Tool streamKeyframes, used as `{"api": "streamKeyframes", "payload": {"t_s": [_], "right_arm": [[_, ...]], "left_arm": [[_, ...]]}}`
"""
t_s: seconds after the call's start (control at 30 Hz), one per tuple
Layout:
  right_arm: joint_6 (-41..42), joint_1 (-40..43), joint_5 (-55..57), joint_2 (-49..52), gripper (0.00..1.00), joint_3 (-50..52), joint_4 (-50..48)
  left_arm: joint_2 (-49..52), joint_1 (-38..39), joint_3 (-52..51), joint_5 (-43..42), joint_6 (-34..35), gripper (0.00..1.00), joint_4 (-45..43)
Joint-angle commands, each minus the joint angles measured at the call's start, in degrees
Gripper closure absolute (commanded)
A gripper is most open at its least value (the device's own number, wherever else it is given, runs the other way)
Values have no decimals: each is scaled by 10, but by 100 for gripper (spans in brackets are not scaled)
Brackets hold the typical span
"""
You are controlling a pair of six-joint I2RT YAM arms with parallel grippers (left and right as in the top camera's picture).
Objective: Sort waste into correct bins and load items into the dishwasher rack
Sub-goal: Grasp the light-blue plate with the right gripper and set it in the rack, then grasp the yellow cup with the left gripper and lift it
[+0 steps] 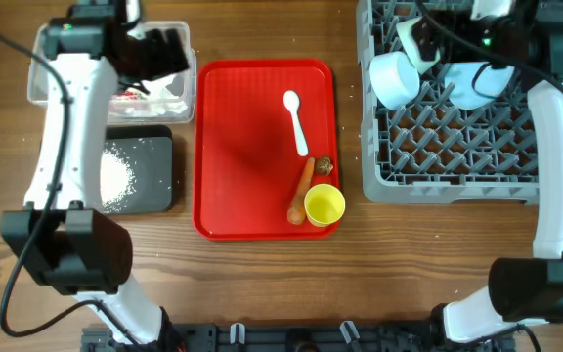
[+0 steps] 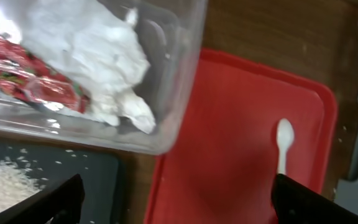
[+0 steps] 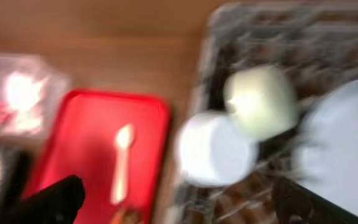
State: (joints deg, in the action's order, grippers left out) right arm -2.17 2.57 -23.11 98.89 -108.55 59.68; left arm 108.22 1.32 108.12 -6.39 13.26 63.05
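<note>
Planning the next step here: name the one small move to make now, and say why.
Probably swing the right pincer, open and empty over the dishwasher rack, toward the yellow cup. The cup stands on the red tray at its corner nearest the rack, beside the carrot piece, and is not yet loaded.

Overhead camera looking straight down on whole table (image 1: 262, 279), red tray (image 1: 252, 147) sitting centre. Left wrist camera hanging close over clear tub (image 2: 180, 81), facing toward tray — white spoon (image 2: 284, 138) showing too. Right wrist camera, picture blurring, looking across dishwasher rack (image 3: 340, 37) toward same tray, spoon — all three sharing these.
</note>
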Motion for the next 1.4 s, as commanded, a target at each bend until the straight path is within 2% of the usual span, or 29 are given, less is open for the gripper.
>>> {"api": "streamKeyframes", "payload": {"t_s": [0.0,0.03,0.1,0.17,0.2,0.23,0.3,0.43,0.57,0.67,0.77,0.8,0.87,0.9,0.93,0.97,1.0,1.07,1.2,1.23,1.27,1.37], "right_arm": [[9,-42,-89,11,8,10,45],[18,-70,-66,11,13,19,66],[56,-128,-12,11,13,51,112],[63,-184,-2,11,24,114,130],[104,-205,35,11,28,145,121],[127,-207,55,10,28,148,111],[130,-185,51,-11,27,144,87],[125,-87,66,-67,22,136,87],[83,5,61,-101,18,136,92],[61,7,62,-101,17,136,103],[52,7,62,-101,17,136,104],[52,7,62,-101,17,136,110],[52,7,62,-101,17,136,115],[52,7,62,-101,17,136,115],[52,7,62,-101,17,136,115],[52,7,62,-101,17,136,115],[52,7,62,-101,17,136,115],[51,7,62,-101,17,136,107],[49,7,61,-101,16,136,103],[50,7,61,-101,16,137,102],[38,7,30,-101,13,140,95],[-15,7,-134,-100,13,175,35]], "left_arm": [[5,52,-2,5,8,0,4],[5,60,-2,21,7,0,0],[5,61,-2,22,7,0,4],[5,61,-2,21,7,0,21],[5,61,-2,8,6,1,32],[5,69,-2,-58,-42,3,48],[5,110,-6,-155,-138,7,84],[5,238,-67,-144,-222,14,99],[8,333,-151,-90,-219,22,95],[8,362,-188,-92,-216,28,86],[8,383,-222,-92,-209,29,30],[8,389,-242,-88,-188,29,-4],[8,391,-274,-77,-146,33,-56],[8,391,-281,-69,-125,39,-68],[8,391,-283,-65,-119,61,-72],[8,391,-283,-61,-113,76,-73],[8,390,-283,-55,-112,96,-74],[2,381,-262,-62,-106,96,-71],[-36,342,-144,-76,-76,96,-25],[-46,327,-126,-98,-76,96,-23],[-66,293,-106,-155,-76,96,-30],[-80,219,-106,-281,-76,96,-53]]}}
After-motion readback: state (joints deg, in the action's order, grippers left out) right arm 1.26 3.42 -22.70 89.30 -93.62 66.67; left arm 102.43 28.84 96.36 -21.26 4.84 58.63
